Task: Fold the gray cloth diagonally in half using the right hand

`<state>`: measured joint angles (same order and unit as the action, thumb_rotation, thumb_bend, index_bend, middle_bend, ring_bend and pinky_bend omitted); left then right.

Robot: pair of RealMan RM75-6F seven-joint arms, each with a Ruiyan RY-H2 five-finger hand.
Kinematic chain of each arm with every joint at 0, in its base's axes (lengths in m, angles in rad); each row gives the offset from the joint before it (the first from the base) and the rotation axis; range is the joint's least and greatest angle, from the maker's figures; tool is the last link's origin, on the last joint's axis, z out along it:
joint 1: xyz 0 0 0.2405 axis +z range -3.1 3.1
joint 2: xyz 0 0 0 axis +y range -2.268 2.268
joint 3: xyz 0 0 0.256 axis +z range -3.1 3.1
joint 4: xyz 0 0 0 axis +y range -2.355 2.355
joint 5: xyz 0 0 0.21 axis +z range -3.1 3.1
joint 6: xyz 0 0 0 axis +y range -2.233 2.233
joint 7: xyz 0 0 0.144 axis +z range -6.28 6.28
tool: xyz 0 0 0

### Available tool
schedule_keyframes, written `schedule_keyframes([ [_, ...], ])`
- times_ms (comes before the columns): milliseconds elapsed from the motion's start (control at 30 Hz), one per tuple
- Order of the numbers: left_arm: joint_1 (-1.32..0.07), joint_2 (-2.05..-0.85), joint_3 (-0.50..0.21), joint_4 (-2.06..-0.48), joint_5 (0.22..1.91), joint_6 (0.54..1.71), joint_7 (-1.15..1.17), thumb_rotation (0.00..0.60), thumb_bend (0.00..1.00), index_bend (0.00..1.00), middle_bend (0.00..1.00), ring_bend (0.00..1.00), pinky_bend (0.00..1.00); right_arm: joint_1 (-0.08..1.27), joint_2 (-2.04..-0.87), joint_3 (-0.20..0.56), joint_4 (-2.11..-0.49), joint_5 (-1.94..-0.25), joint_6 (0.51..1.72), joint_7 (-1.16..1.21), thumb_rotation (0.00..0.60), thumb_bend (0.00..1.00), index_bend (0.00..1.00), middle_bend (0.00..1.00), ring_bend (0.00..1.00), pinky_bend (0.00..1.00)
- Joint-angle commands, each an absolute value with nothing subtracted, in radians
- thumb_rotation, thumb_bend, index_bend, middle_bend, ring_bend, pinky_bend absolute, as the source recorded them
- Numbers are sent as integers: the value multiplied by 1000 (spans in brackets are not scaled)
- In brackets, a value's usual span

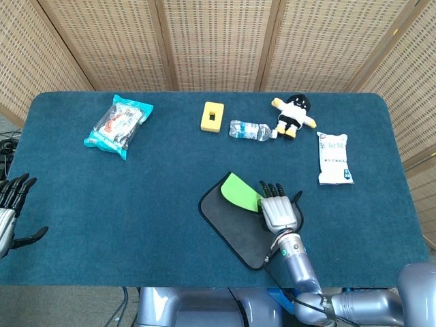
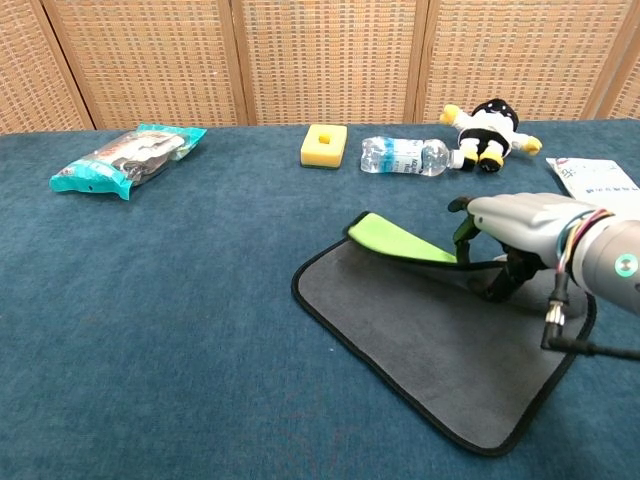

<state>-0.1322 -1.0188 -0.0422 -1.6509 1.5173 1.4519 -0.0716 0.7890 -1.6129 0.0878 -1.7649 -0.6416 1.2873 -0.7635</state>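
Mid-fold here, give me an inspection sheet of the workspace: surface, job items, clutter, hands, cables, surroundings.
Surface: blue-carpeted table, no spills seen.
Job's things: gray cloth flat at front right; its far edge lifted and turned over toward the middle, showing its green underside.
Clutter: teal snack bag at back left; yellow block, water bottle lying down and plush toy along the back; white packet at right.
Hands: right hand pinches the raised edge in its fingers; left hand at the left edge, off the table, holding nothing, fingers apart.
Cables: black cable hangs at the right wrist, close over the cloth.
Surroundings: woven screen panels behind.
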Motion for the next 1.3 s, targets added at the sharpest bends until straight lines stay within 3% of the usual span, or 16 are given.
schedule_keyframes([
  [33,-132,-1019,-42,-1651,1519,1453,-72,600,216,0,0,0,0,782,-1635,77,-1769,-662,1303,-783,600,579,662,0,0,0],
  [1300,-133,-1013,-43,-1650,1509,1447,-81,600,216,0,0,0,0,790,-1732,124,-1829,-636,1322,-910,600,589,664,0,0,0],
])
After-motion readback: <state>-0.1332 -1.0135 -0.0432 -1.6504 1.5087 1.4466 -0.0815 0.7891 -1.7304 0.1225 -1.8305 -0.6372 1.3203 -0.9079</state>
